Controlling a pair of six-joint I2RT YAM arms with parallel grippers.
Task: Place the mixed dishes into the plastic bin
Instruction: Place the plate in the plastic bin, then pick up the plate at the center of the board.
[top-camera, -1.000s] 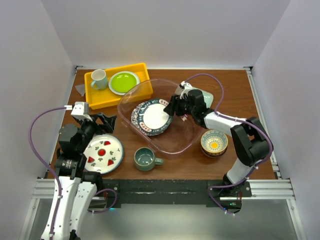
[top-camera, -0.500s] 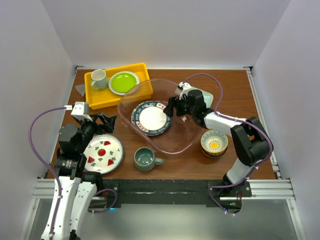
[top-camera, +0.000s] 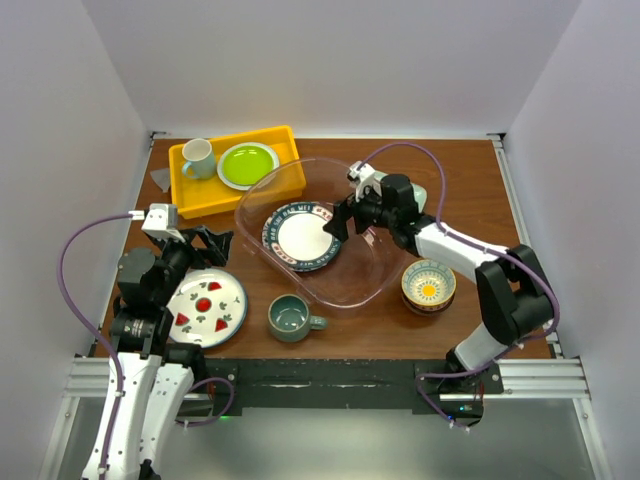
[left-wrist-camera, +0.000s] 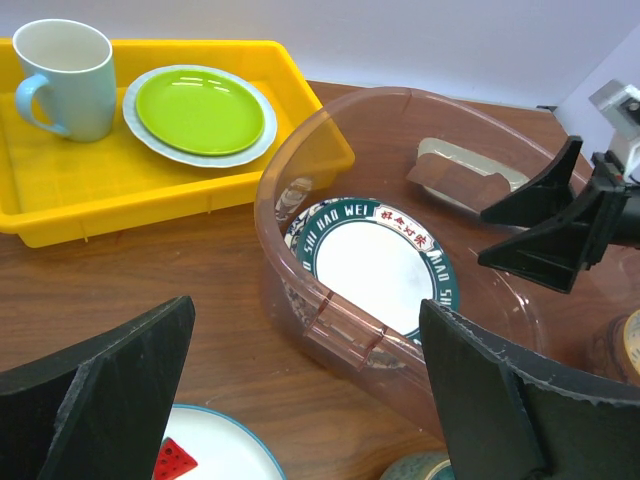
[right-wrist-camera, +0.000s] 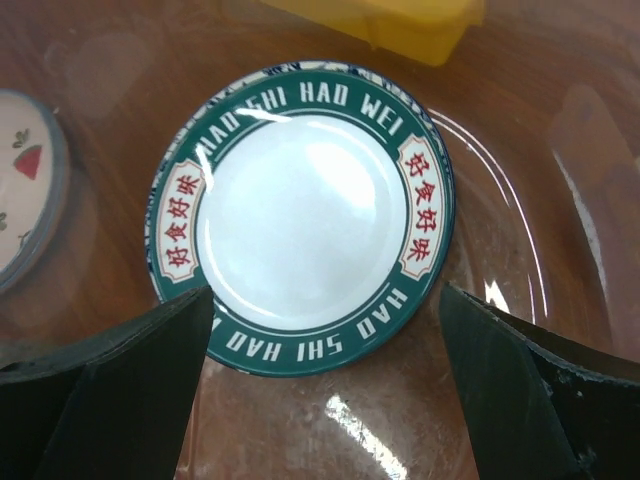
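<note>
Bin (top-camera: 280, 272) sits mid-table, its long axis running from far left to near right, open side up. One green-rimmed plate (top-camera: 303, 236) lies flat and face up on its floor, in the far-left half, the red characters on its rim readable from the right wrist view. Right gripper (top-camera: 352, 226) hangs over the bin just right of that plate, fingers wide apart and touching nothing, pointing down and left at the plate. Left gripper (top-camera: 208, 245) hovers at the left side of the table, fingers also spread wide with nothing between them, aimed toward the bin's near-left wall.

Outside the bin: a fruit plate (top-camera: 207, 308) lies flat at near left, below the left gripper; a grey-green mug (top-camera: 290, 318) stands upright just near the bin, handle pointing right; a yellow-inside bowl (top-camera: 428, 284) stands mouth up to the bin's right. Part of a pale-green tray (left-wrist-camera: 470, 165) shows through the clear wall at the bin's far-right side, largely hidden by the right arm.

At far left a yellow tray (top-camera: 190, 205) holds a pale mug (top-camera: 197, 158) and a lime plate (top-camera: 247, 164)
</note>
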